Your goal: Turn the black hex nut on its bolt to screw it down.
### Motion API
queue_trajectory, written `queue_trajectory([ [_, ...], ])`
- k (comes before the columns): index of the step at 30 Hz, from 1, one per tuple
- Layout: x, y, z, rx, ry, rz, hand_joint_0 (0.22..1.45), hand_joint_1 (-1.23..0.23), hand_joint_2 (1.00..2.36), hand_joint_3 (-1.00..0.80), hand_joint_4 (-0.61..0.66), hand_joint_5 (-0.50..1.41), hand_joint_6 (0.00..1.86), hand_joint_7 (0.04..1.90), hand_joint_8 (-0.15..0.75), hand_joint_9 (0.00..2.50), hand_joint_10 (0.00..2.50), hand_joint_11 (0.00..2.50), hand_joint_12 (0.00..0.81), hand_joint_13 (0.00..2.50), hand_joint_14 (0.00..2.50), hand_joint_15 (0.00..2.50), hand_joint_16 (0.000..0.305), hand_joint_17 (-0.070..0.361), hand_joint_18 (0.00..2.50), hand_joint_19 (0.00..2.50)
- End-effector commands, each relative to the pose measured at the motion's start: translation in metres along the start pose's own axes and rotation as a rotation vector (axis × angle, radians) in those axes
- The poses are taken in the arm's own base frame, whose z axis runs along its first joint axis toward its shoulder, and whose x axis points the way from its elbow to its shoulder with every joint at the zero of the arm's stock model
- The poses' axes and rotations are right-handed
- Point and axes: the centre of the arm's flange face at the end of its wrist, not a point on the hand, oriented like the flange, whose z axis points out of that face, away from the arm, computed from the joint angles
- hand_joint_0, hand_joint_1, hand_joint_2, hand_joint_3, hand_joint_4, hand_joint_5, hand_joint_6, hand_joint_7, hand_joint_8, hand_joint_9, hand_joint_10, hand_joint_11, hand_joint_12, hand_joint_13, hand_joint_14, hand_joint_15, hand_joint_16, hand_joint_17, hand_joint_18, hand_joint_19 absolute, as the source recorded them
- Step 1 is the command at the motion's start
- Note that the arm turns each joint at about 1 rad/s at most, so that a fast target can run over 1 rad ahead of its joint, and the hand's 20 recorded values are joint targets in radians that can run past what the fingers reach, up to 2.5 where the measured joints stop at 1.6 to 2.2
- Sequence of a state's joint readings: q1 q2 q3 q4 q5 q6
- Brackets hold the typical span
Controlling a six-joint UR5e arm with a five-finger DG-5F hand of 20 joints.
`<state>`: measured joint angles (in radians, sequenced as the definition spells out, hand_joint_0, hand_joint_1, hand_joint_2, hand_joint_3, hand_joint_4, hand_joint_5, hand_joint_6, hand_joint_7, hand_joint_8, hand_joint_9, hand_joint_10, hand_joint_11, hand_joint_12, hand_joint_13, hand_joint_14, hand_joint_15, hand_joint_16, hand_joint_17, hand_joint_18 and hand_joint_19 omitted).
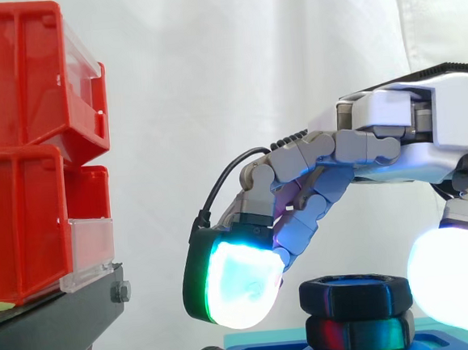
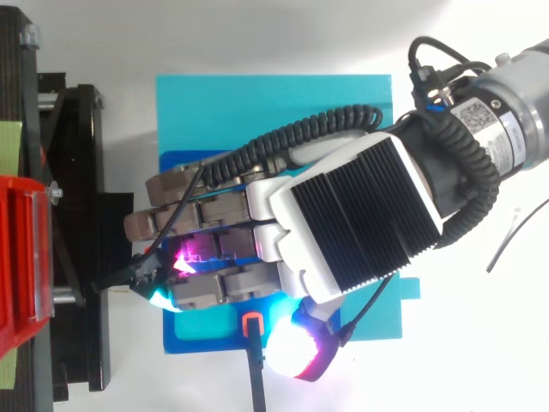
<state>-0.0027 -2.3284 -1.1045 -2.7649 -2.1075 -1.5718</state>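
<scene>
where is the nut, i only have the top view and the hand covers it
Observer: In the side view the black hex nut sits below the hand.
Operator: are the pads on it
Observer: No. The cyan-green fingertip hangs left of it and the white fingertip right of it, both apart from it.
Operator: anything under it
Observer: A second dark hex piece sits directly beneath it.

Red bins [image 1: 21, 151] wall view-left; free gap btwn them, nut [image 1: 354, 294].
</scene>
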Motion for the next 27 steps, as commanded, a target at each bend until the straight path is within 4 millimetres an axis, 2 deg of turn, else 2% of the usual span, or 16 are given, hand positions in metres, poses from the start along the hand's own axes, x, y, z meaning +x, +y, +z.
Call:
queue_trajectory([
  [1, -0.001, -0.003, -0.002, 0.005, 0.004, 0.001, 0.44, -0.44, 1.00, -0.50, 0.32, -0.08, 0.50, 0.99, 0.268, 0.84, 0.01, 0.16, 0.335, 0.50, 0.00, 0.02, 0.054, 0.122, 0.35, 0.56],
  [13, -0.001, -0.009, -0.008, 0.006, 0.011, -0.005, 0.49, -0.60, 1.00, -0.45, 0.28, -0.07, 0.51, 1.06, 0.252, 0.83, 0.01, 0.18, 0.314, 0.48, 0.00, 0.03, 0.049, 0.111, 0.32, 0.58],
  [27, 0.002, -0.009, -0.014, 0.006, 0.042, -0.006, 0.49, -0.61, 1.00, -0.47, 0.28, -0.06, 0.51, 1.13, 0.250, 0.83, 0.01, 0.19, 0.311, 0.49, 0.00, 0.03, 0.049, 0.111, 0.33, 0.58],
])
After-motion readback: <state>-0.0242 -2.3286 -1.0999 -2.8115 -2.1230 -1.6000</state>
